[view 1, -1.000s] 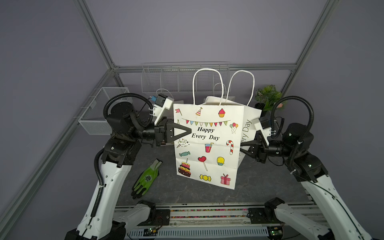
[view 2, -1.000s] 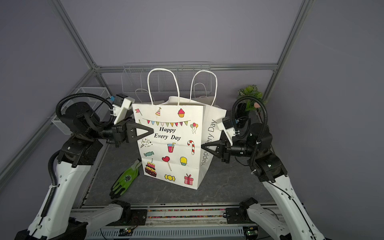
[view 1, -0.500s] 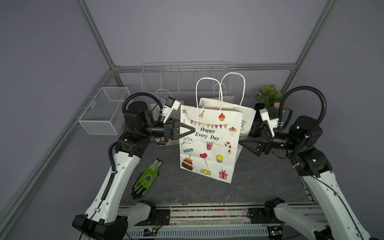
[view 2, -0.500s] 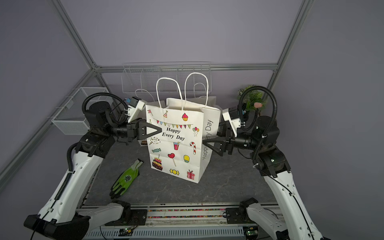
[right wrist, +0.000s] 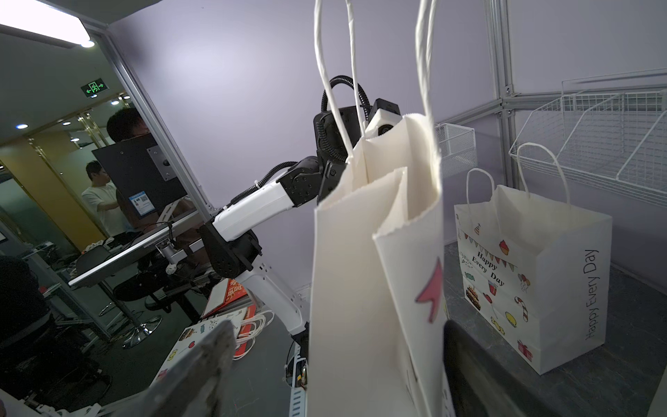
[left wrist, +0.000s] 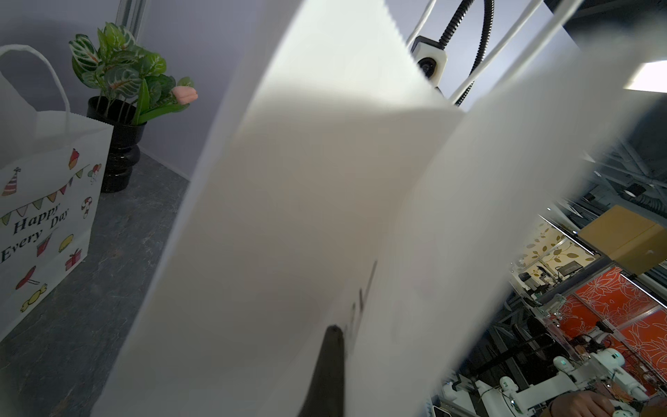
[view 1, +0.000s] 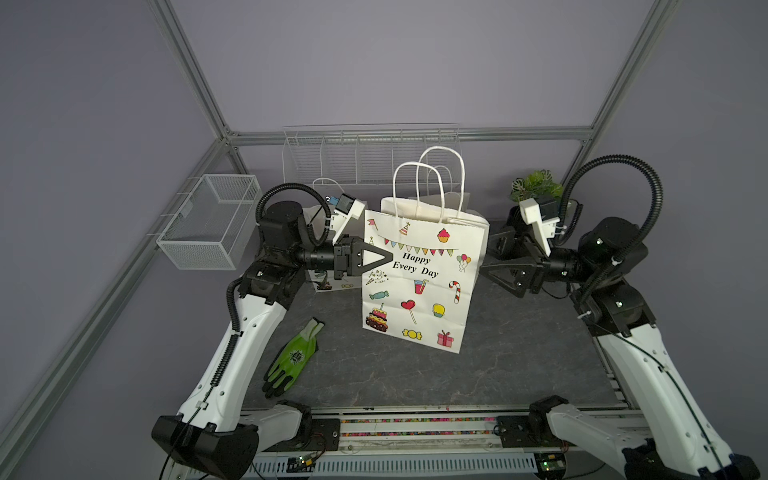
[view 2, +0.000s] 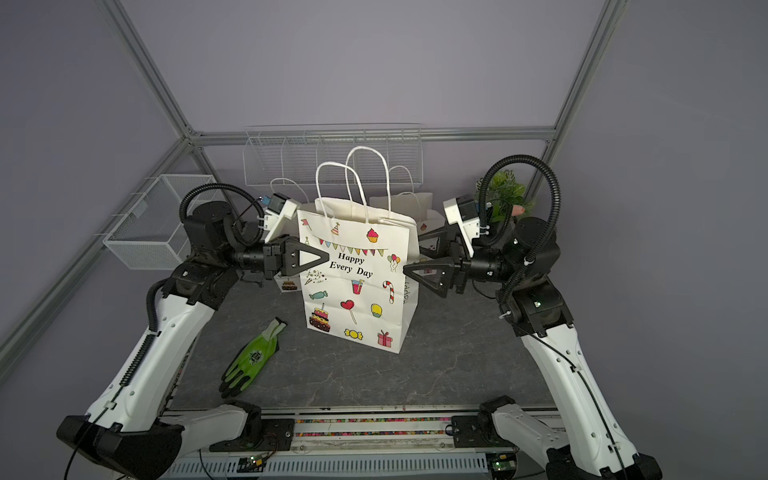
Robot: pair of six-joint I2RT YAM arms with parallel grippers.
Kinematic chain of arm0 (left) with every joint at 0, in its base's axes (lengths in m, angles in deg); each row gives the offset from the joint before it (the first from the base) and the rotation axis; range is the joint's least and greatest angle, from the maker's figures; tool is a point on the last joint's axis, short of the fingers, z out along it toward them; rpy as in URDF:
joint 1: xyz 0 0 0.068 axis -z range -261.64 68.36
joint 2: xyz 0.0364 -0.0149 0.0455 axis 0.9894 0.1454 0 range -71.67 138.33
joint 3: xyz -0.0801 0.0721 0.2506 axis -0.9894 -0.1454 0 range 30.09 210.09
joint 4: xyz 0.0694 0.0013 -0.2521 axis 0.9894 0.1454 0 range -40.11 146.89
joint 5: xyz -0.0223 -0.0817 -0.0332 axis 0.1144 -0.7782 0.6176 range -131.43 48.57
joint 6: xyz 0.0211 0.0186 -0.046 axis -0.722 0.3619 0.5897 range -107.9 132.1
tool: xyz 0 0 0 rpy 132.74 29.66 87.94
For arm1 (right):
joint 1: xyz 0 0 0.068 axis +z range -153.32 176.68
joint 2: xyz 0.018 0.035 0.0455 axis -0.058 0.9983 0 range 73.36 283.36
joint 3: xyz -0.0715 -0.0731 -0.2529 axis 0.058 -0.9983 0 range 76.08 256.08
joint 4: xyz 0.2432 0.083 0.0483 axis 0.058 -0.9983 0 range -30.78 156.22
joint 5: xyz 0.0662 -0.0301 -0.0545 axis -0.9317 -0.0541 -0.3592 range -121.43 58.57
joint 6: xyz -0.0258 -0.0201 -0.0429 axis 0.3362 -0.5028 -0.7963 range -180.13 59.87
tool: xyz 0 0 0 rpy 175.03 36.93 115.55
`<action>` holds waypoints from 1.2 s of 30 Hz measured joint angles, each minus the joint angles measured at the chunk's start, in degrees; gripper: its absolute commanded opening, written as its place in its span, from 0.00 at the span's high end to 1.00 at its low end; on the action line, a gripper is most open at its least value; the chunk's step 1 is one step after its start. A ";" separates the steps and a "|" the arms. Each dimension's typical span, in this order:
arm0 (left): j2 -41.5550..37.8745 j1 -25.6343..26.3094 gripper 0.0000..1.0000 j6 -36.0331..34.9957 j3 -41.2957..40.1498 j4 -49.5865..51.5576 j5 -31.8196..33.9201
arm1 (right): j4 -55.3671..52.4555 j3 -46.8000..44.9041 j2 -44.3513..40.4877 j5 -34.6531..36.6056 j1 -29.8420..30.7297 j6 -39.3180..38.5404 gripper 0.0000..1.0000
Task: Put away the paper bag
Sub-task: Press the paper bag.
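The left end effector [view 1: 388, 255] is shut tight on the left edge of the paper bag [view 1: 419, 299], up near the top. The right end effector [view 1: 485, 258] is wide open at the bag's right side. In the right wrist view, the bag's side sits between its two fingers [right wrist: 202, 364], and they do not squeeze it. The bag is upright in the middle of the table [view 1: 519, 365], between the two arms. I cannot tell if its bottom rests on the table.

The bag is white paper, with two white loop handles [view 1: 415, 187] sticking up. Its top is open and has a zigzag edge. The front has little colour pictures: a row of flags, a party hat, a cupcake, balloons, a drink, a candy cane, a heart lolly, a cake, a sweet and a gift box.

Black words on the front say "Happy Every Day". A second bag [right wrist: 534, 289] stands farther back and has the same words on its front and side.
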 measured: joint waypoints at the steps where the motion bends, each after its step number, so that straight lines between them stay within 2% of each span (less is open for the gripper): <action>1: 0.24 0.00 1.00 -0.02 0.00 0.00 0.26 | -1.03 0.90 0.63 1.01 0.94 -0.68 0.05; 5: 0.48 0.00 1.00 -0.02 0.00 0.00 1.46 | -5.07 3.21 2.03 5.33 4.07 -3.34 0.00; 18: 0.37 0.13 1.00 -0.02 0.00 0.00 2.60 | -13.55 5.44 3.65 17.35 8.22 -10.51 0.50; 29: 0.15 0.22 1.00 -0.11 0.00 0.11 4.70 | -17.07 7.54 5.70 21.68 10.99 -12.57 0.75; 33: -0.48 0.26 0.91 -1.38 0.00 1.86 7.06 | -18.23 7.78 5.70 22.80 11.17 -12.85 0.87; 36: -1.42 0.26 0.71 -2.93 0.02 3.98 10.21 | -19.89 8.17 5.70 23.58 11.17 -13.18 0.94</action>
